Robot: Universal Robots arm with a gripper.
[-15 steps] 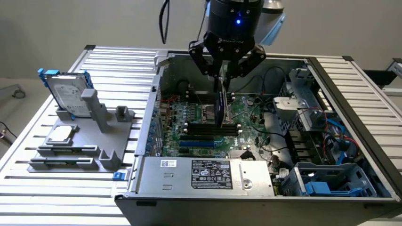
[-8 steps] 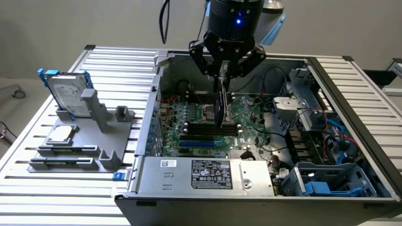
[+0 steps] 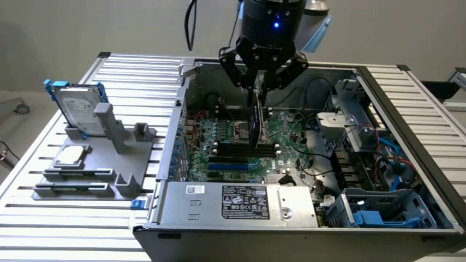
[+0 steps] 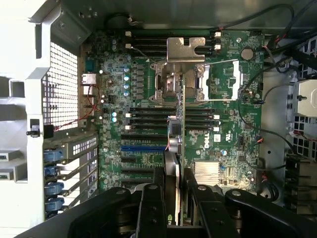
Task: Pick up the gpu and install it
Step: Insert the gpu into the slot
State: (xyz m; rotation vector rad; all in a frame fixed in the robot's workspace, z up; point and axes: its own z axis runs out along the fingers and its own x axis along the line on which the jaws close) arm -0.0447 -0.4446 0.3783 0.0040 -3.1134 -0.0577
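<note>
1. Exterior view's left, on the slatted surface: one grey fixture carries one hard drive in a blue frame, standing upright at the far end. It also carries one square processor chip, lying flat nearer the camera. Both are well apart from the tool.

2. Centre: one open computer case exposes one green motherboard.
   - The tool hangs over the middle of the board.
   - Its jaws are drawn partway in and clamp the upper edge of the one gpu.
   - The gpu hangs straight below the tool, upright and edge-down, with its lower edge over the bank of black memory slots.
   - Whether that edge touches the board cannot be told.

3. Wrist view: the tool grips the gpu, which is seen edge-on as a thin line.
   - The line crosses the black memory slots and reaches toward the processor socket.
   - The one blue expansion slot lies just beside the card, toward the case's perforated rear wall.
   - Judgement: the card's plane runs across the length of the slots, not along it. Seating therefore depends on alignment with a slot as well as on descent.

4. Near edge of the case: one silver power supply with a black label.

5. Exterior view's right: one drive cage with blue fittings, and loose black cables.
</note>
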